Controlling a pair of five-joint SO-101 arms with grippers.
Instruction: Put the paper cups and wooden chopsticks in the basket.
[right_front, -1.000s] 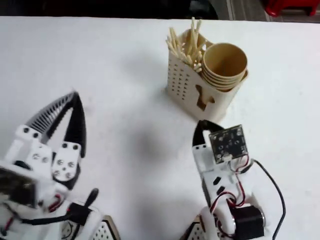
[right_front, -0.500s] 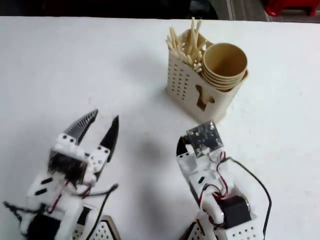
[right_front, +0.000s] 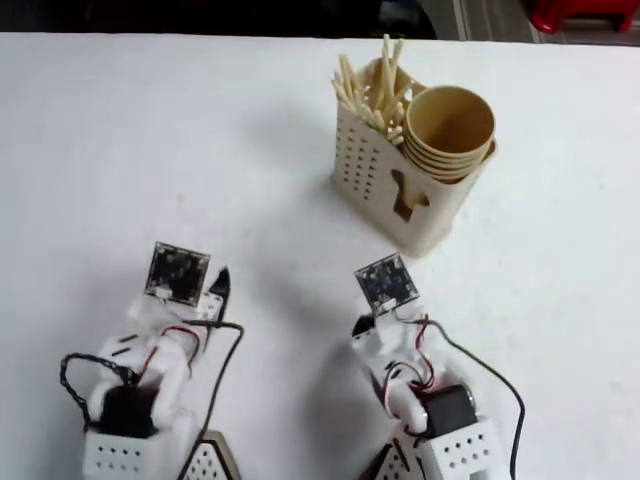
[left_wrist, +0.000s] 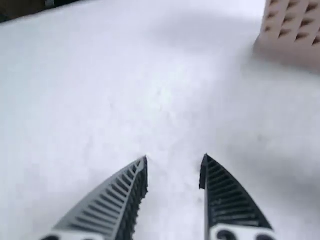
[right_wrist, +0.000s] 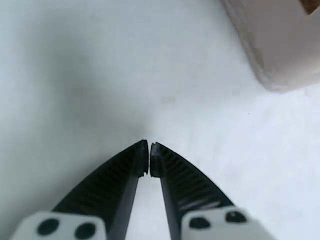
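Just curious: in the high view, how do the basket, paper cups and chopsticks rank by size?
1. basket, clearly largest.
2. paper cups and chopsticks: their visible parts look about alike, so unranked.

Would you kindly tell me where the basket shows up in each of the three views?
High view: the basket stands toward the table's far side, holding paper cups and chopsticks.
Left wrist view: a perforated corner of it lies well beyond the left gripper, jaws open.
Right wrist view: its lower wall lies beyond the right gripper, jaws shut.
Shared landmark: the white table beneath it.
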